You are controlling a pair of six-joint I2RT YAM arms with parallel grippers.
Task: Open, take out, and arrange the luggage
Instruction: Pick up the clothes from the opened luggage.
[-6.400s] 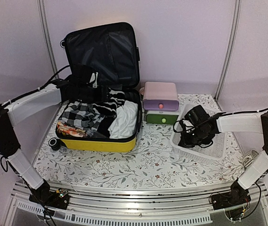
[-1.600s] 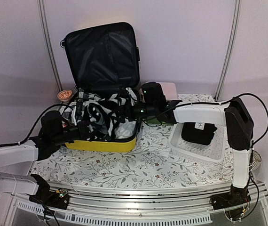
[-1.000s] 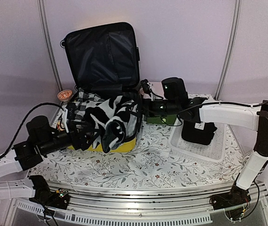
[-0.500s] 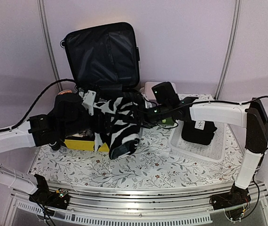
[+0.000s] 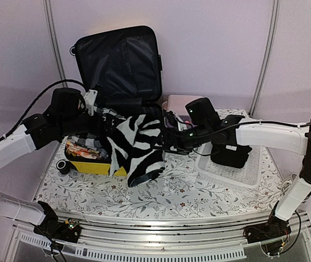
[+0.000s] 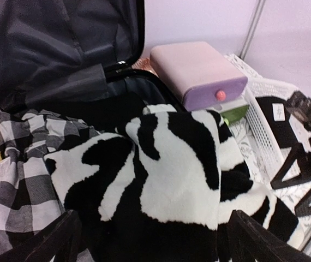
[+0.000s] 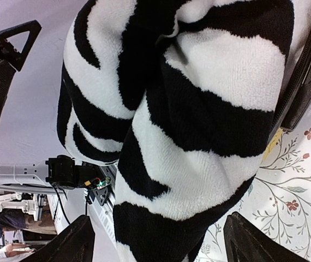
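The yellow luggage (image 5: 97,167) lies open at the table's back left, its black-lined lid (image 5: 117,63) upright. A black-and-white zebra fleece (image 5: 139,147) spills out of it and hangs over the front right rim down to the tablecloth. My left gripper (image 5: 102,126) hovers over the suitcase's left half; in the left wrist view its jaws (image 6: 153,229) stand wide, with the fleece (image 6: 166,169) lying between them. My right gripper (image 5: 169,143) reaches in from the right, open as well (image 7: 158,229), the fleece (image 7: 183,125) hanging between its spread fingers with gaps on both sides.
Black-and-white checked clothes (image 6: 19,164) fill the luggage's left side. A pink-and-green drawer box (image 5: 184,103) stands right of the suitcase. A white mesh basket (image 5: 243,170) at the right holds a folded black item (image 5: 231,153). A floral tablecloth (image 5: 188,191) covers the table.
The fleece was pulled out of the luggage and has unrolled over its front rim. My left arm rose and drew back left; the right arm rose and shifted left.
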